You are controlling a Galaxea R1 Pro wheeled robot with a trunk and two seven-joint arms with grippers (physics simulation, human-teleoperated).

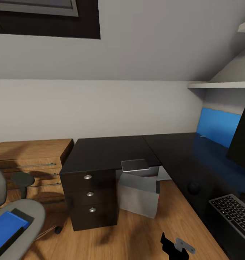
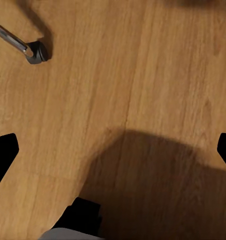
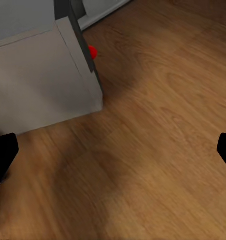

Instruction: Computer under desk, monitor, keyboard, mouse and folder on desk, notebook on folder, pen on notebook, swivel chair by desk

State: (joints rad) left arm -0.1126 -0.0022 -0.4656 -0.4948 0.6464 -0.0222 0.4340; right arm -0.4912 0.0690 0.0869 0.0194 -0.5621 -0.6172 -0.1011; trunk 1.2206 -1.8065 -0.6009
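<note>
Here computer (image 3: 43,75) just beyond open right end effector (image 3: 113,150).

The black L-shaped desk (image 1: 111,151) stands against the white wall. On the desk, the monitor (image 1: 242,139) stands at the far right, and the keyboard (image 1: 235,213) lies just in front of the monitor. A black mouse (image 1: 194,187) lies to the left of the keyboard. Under the desk, on the wooden floor (image 1: 137,234), stands the grey computer (image 1: 138,187), next to the desk drawers (image 1: 90,195).
</note>
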